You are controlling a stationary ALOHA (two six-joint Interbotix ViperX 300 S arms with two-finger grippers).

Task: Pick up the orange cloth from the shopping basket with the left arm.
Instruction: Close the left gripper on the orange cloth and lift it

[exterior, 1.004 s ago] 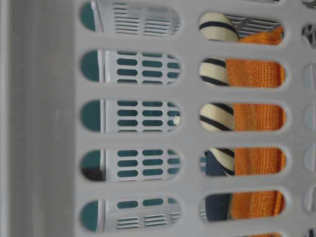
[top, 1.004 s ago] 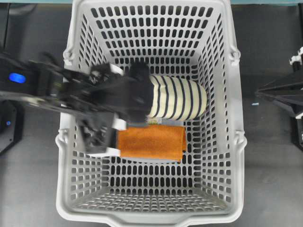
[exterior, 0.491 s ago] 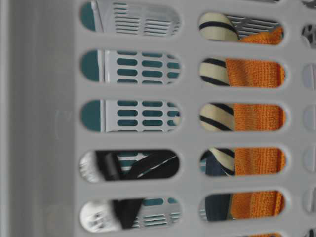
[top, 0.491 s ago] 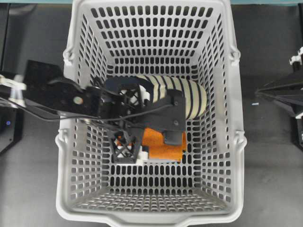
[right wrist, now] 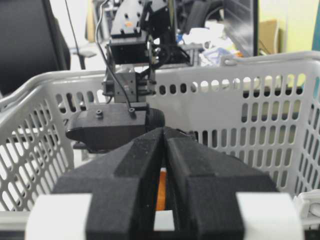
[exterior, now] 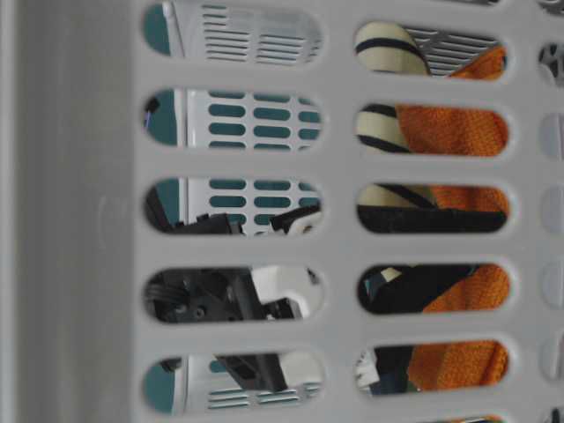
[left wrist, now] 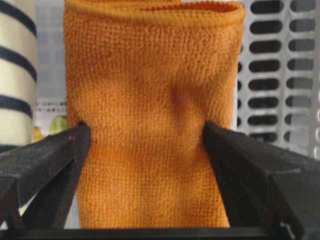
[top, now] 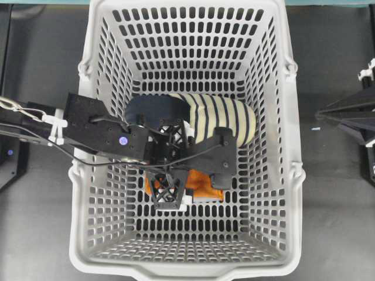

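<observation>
Down on the floor of the big light grey slotted plastic shopping basket (top: 99, 76), the black left arm's lattice-frame gripper (top: 186, 186) is now right over the small bright orange terry cloth (top: 203, 182). Half a second ago more of that cloth showed at about 5 o'clock of the arm; now only a strip peeks out under the black housing. The wrist has also slid a bit further toward 3 o'clock, so more of the cream-and-navy striped slipper (top: 225, 119) heel is uncovered at 12 o'clock of it.

From the left wrist camera the jaws are partly closed and pressing into both sides of the orange cloth (left wrist: 150, 120), which bunches slightly between them. It looks gripped, and its far end lies flat over the grey basket floor. The slipper (left wrist: 15, 75) sits just beside the cloth at 9 o'clock in that view.

Room-wise: the cloth and slipper lie side by side with a small gap between them, and the basket walls are well apart from the gripper toward 6 and 3 o'clock. The table-level view shows black arm parts (exterior: 220, 300) through the slots that were higher up before.

The right arm's black gripper (right wrist: 165, 200) is parked outside the basket with its fingers pressed together, holding nothing.
</observation>
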